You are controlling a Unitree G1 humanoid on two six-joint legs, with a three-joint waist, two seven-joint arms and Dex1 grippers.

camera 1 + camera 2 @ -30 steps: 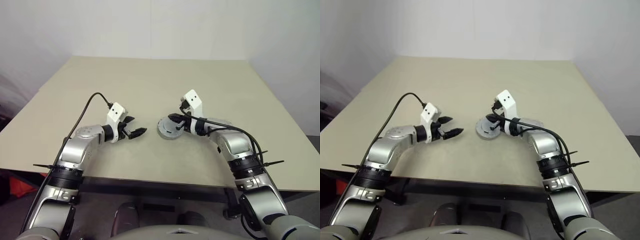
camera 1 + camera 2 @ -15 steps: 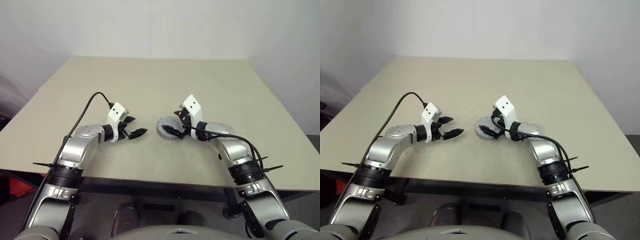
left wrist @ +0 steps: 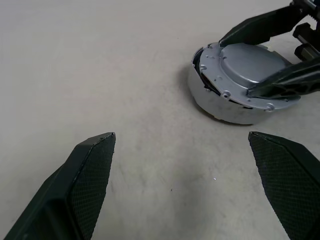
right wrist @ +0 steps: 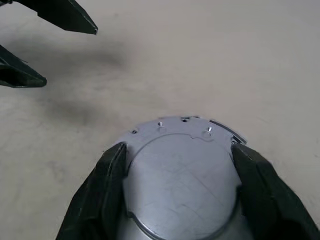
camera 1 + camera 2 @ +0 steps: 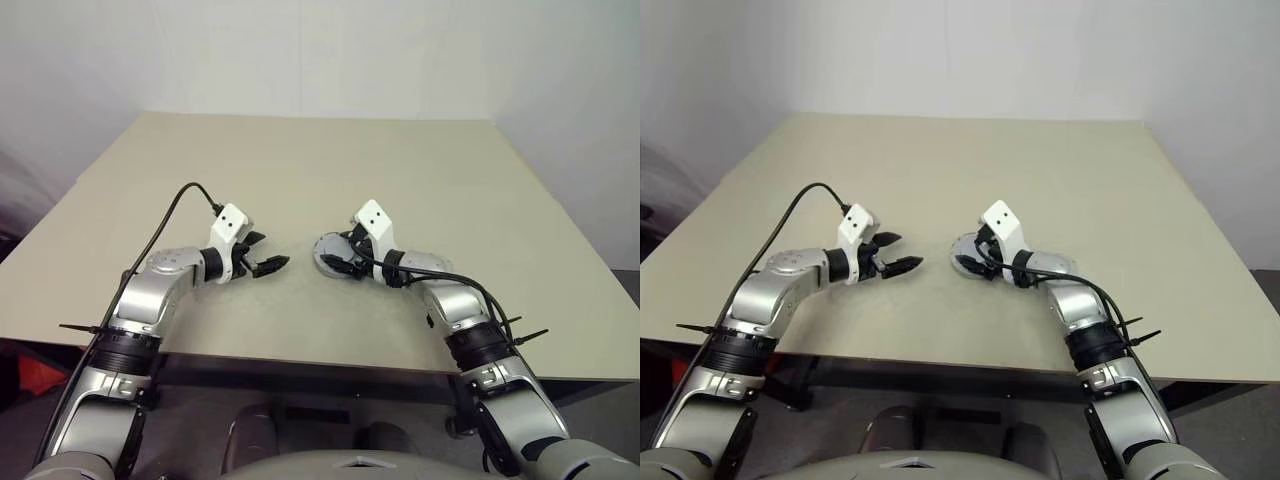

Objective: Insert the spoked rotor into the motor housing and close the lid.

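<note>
Soft, even light falls from above. The right gripper point(image 4: 175, 165) casts a faint blurred shadow just beneath; its near fingers point(image 4: 100, 195) look soft, the far table sharper.

Both arms are silver-grey metal with black ribbed bands and joints. Behind each gripper, left point(image 5: 262, 264) and right point(image 5: 340, 262), sits a white camera block with a black cable trailing back. The black fingers point(image 3: 87, 175) taper, with cross-hatched pads.

Motor housing point(image 5: 333, 256) on table point(image 5: 300, 170) – lid point(image 3: 250, 62) on top.
</note>
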